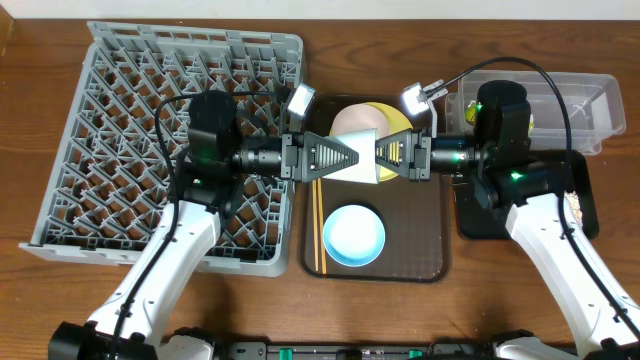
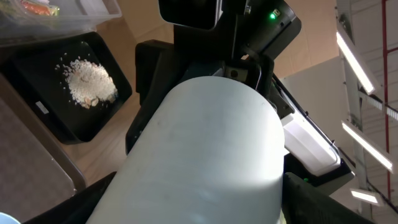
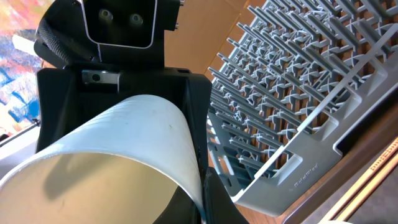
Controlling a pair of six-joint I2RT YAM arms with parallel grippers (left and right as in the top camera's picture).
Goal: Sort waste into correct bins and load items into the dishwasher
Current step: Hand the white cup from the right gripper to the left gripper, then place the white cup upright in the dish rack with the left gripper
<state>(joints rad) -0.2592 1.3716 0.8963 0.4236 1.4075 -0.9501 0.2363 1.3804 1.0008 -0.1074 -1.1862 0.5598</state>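
A white cup (image 1: 357, 128) hangs on its side above the dark-brown serving tray (image 1: 420, 240), between my two grippers. My left gripper (image 1: 345, 158) has a finger on each side of the cup's outer wall (image 2: 205, 155). My right gripper (image 1: 385, 157) pinches the cup's rim (image 3: 180, 143), one finger inside and one outside. The yellow plate (image 1: 397, 118) shows behind the cup. The light-blue bowl (image 1: 353, 235) and the chopsticks (image 1: 318, 225) lie on the serving tray. The grey dish rack (image 1: 120, 140) is at the left. The tissue is out of view.
The black tray (image 1: 585, 215) lies under my right arm and holds beige crumbs (image 2: 87, 84). The clear tub (image 1: 590, 100) stands at the back right with a colourful wrapper (image 2: 37, 7) in it. The rack's near wall (image 3: 298, 81) is under my left arm.
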